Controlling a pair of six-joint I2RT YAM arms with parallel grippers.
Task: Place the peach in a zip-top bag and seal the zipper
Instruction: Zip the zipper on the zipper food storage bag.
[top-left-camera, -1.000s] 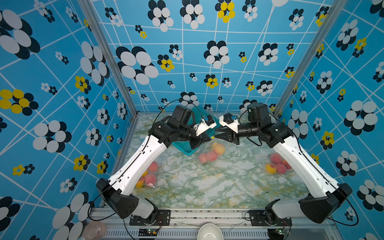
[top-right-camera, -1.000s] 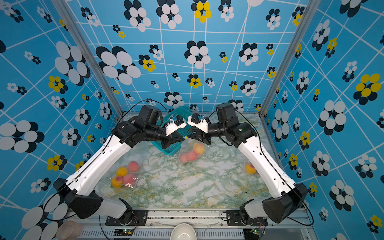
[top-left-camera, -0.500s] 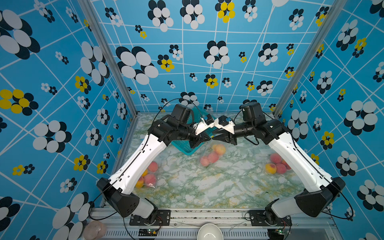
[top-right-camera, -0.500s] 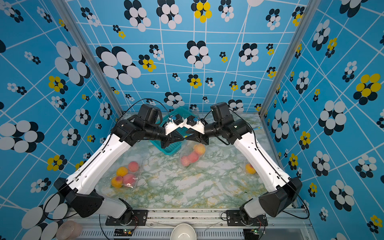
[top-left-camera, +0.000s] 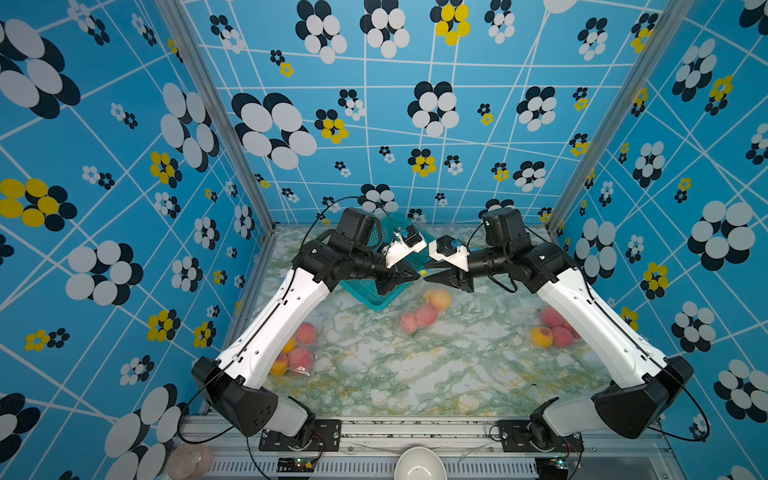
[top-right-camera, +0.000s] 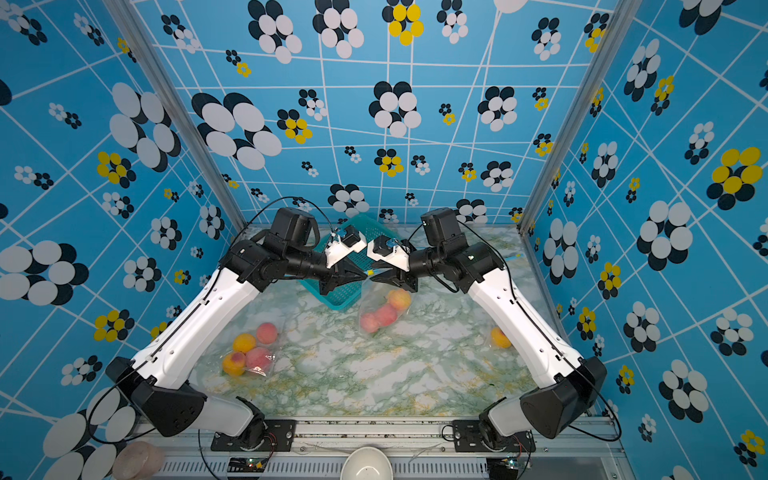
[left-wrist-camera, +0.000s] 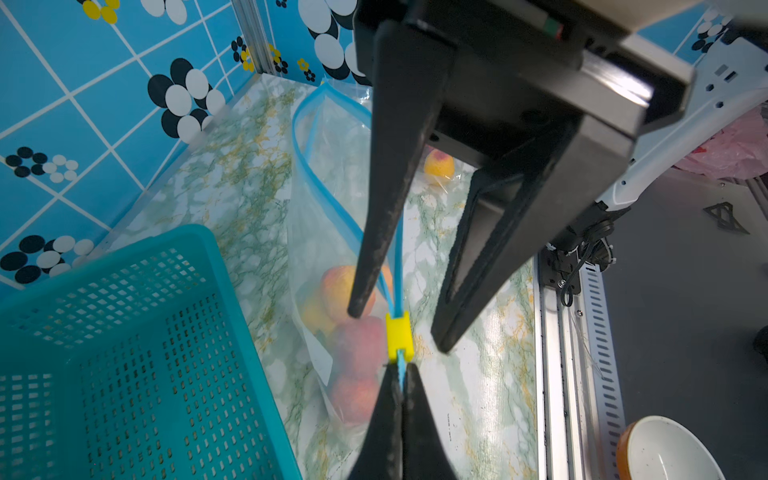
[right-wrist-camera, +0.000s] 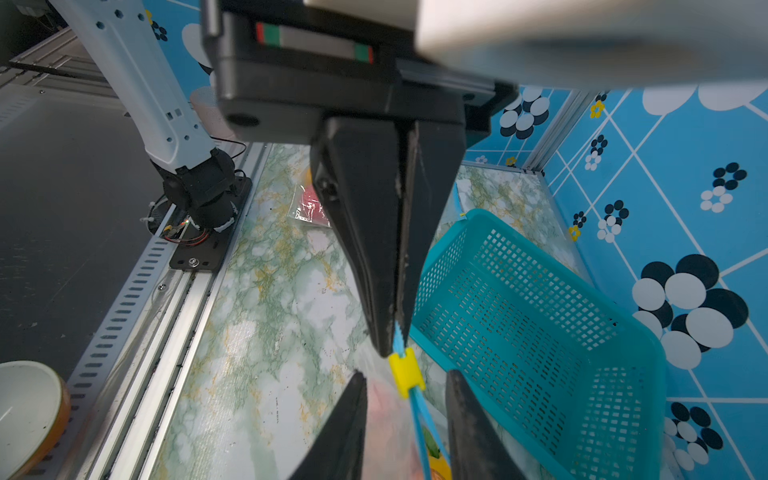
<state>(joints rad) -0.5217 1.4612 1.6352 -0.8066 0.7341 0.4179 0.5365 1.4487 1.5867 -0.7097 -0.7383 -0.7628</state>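
Note:
A clear zip-top bag (top-left-camera: 415, 309) with a blue zipper strip (left-wrist-camera: 309, 174) hangs from my left gripper (left-wrist-camera: 398, 366), which is shut on the strip's end beside the yellow slider (left-wrist-camera: 400, 336). Four peaches (left-wrist-camera: 358, 347) lie in the bag's lower part. My right gripper (right-wrist-camera: 406, 376) is open, its fingers (right-wrist-camera: 347, 419) standing on either side of the slider (right-wrist-camera: 405, 372) without touching it. Beyond the slider the strip's two halves stand apart. In both top views the two grippers (top-left-camera: 417, 275) (top-right-camera: 372, 276) meet tip to tip above the bag (top-right-camera: 380, 311).
A teal mesh basket (top-left-camera: 376, 297) stands just behind and under the left gripper. Two other bags of peaches lie at the table's front left (top-left-camera: 297, 353) and right (top-left-camera: 552, 332). A white bowl (top-left-camera: 419, 465) sits beyond the front rail.
My right arm has moved left toward the left gripper until its open fingers straddle the slider. The left gripper has stayed shut on the strip.

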